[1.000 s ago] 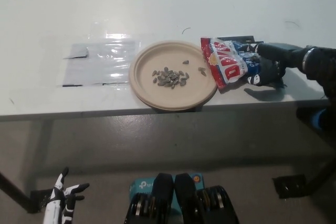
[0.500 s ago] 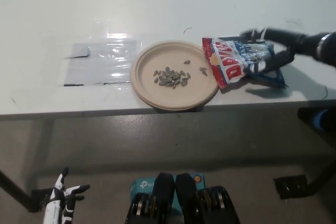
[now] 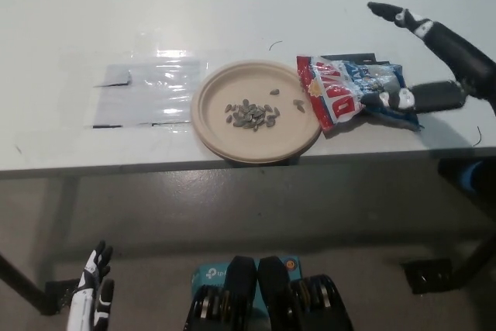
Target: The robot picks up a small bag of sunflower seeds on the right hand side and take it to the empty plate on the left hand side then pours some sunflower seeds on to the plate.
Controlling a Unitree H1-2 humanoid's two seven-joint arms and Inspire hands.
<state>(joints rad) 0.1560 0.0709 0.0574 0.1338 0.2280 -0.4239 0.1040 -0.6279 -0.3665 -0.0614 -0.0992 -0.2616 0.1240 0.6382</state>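
A tan paper plate (image 3: 219,125) sits near the table's front edge, with a small heap of sunflower seeds (image 3: 253,114) on it. Just right of the plate lies the red, white and blue seed bag (image 3: 350,92), flat on the table, its left end over the plate's rim. My black right hand (image 3: 434,60) is open at the bag's right end, fingers spread wide; one finger rests by the bag's lower right corner, the others are raised clear of it. My white left hand (image 3: 91,294) hangs low at the lower left, below the table.
A clear plastic sheet (image 3: 143,91) lies flat on the white table (image 3: 232,5) left of the plate. The table's front edge runs just below the plate. A dark object (image 3: 428,275) stands on the floor at the lower right.
My right hand has let go of the bag and spread open, lifting up and to the right. The bag now lies flat on the table. The left hand shifted slightly.
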